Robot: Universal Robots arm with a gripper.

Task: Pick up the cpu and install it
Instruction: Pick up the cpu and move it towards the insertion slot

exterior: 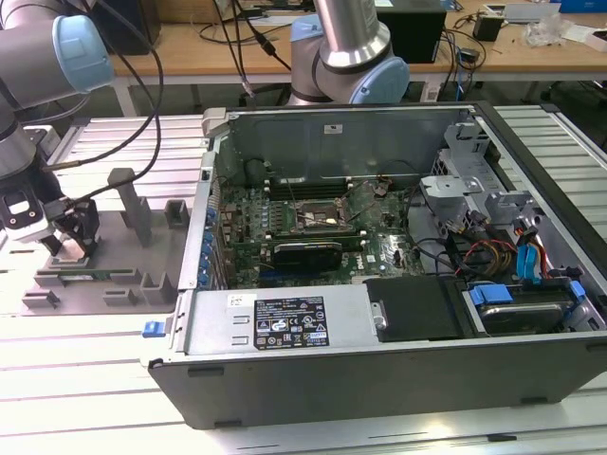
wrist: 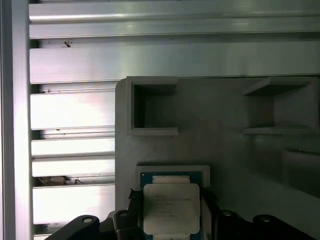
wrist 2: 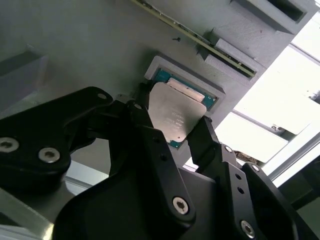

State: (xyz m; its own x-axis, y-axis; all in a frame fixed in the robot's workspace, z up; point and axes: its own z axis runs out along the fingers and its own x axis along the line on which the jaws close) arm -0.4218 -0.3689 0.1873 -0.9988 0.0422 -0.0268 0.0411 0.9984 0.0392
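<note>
The cpu [wrist 2: 175,112] is a flat square chip with a silver top and a green rim. It lies at the shallow square pocket [wrist 2: 212,89] of the grey fixture plate [exterior: 114,237], at the exterior view's left. My gripper [wrist 2: 172,125] is down over it, its black fingers [wrist 2: 202,137] pressed against two opposite edges of the chip. The first wrist view shows the cpu [wrist: 171,207] between the same fingertips [wrist: 135,197]. Whether the chip has left the pocket floor, I cannot tell. My gripper [exterior: 66,237] stands well apart from the motherboard socket [exterior: 318,213].
An open computer case [exterior: 379,379] lies to the exterior view's right, with its motherboard, cables and drive bays exposed. Upright grey posts [exterior: 128,204] and blocks [wrist: 152,107] rise from the fixture plate near my gripper. A second arm's base [exterior: 351,57] stands behind the case.
</note>
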